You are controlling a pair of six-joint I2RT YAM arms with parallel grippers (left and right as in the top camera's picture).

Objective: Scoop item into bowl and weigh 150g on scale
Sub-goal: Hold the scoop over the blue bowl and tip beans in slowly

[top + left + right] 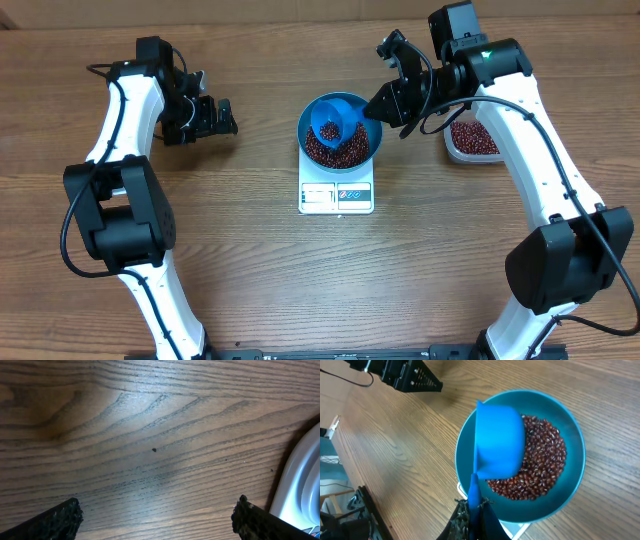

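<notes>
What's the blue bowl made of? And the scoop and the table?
The bowl looks like glossy plastic, maybe glazed ceramic: its inside shines. The scoop looks like smooth blue plastic, all one colour. The table looks like wood or wood-print laminate: brown grain lines.

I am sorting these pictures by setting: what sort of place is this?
Probably a robotics workbench, not a kitchen: a left arm and a right arm stand at a wooden table, with a bowl of beans on a scale.

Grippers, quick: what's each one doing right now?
Left gripper: open, holding nothing.
Right gripper: shut on the blue scoop by its handle, scoop over the bowl.
</notes>
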